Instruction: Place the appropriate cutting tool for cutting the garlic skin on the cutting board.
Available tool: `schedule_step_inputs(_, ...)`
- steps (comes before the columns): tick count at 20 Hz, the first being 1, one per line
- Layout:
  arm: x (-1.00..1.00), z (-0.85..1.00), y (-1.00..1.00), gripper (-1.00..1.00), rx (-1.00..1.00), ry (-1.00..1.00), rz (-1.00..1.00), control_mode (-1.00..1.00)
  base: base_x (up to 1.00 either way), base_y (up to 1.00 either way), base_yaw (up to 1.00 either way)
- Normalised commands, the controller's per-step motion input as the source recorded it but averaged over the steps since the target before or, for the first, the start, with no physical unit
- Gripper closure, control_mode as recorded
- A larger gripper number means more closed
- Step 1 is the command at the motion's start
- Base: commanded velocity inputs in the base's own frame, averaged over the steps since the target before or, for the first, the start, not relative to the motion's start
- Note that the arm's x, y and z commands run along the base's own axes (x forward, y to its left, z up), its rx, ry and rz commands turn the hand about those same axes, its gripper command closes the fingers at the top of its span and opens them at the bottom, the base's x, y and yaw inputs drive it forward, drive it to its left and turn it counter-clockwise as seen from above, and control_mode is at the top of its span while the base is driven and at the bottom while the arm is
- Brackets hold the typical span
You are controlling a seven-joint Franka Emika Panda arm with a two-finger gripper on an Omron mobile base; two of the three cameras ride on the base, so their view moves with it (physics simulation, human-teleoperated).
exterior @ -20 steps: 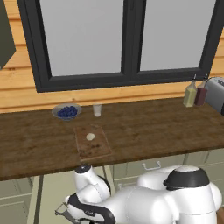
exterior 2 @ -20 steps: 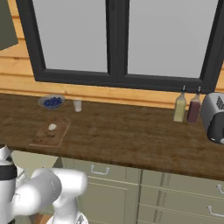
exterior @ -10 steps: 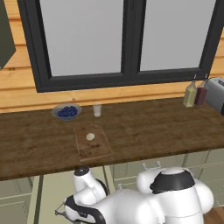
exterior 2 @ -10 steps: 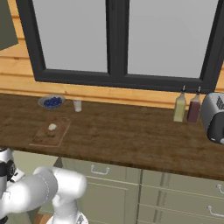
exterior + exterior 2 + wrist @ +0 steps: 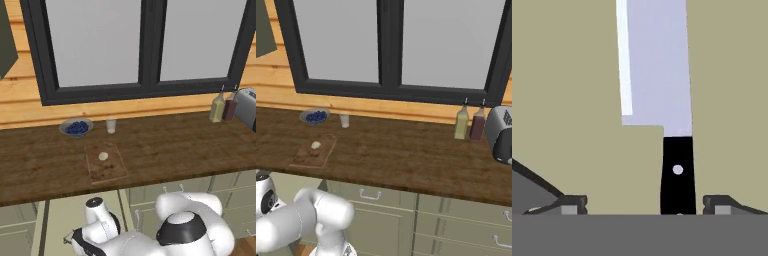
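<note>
A knife [image 5: 664,110] with a black handle [image 5: 677,175] and a broad silver blade lies on a flat olive surface in the hand view, blade pointing up the picture. My gripper [image 5: 644,202] is open just over the handle end; the fingertips [image 5: 574,202] stand wide on either side and touch nothing. The handle sits nearer the right tip. Up on the dark counter lies the wooden cutting board [image 5: 105,162] [image 5: 313,152], with the pale garlic [image 5: 103,156] [image 5: 316,145] on its far half. My arm reaches down below the counter's front edge [image 5: 90,235].
A bowl of blueberries [image 5: 76,127] and a small glass [image 5: 111,125] stand behind the board. Two bottles [image 5: 223,106] and a toaster [image 5: 247,107] are at the far right. Cabinet drawers [image 5: 421,215] run under the counter.
The arm's white links have swung lower and further left in front of the cabinets. The board and the garlic have not moved.
</note>
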Motion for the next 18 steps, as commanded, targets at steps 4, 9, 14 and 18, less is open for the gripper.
schedule_step_inputs(4, 0.0, -0.49, 0.0, -1.0, -0.03, 0.04, 0.0, -1.0, 0.0, 0.0, 0.0)
schedule_step_inputs(9, 0.0, -0.5, 0.01, 1.0, -0.03, 0.05, 0.0, -1.0, 0.0, 0.0, 0.0)
schedule_step_inputs(14, -0.12, -0.15, -0.06, 1.0, 0.01, 0.0, -0.03, -1.0, 0.0, 0.0, 0.0)
schedule_step_inputs(18, -0.47, 0.18, -0.24, 1.0, 0.04, 0.0, -0.17, -1.0, 0.0, 0.0, 0.0)
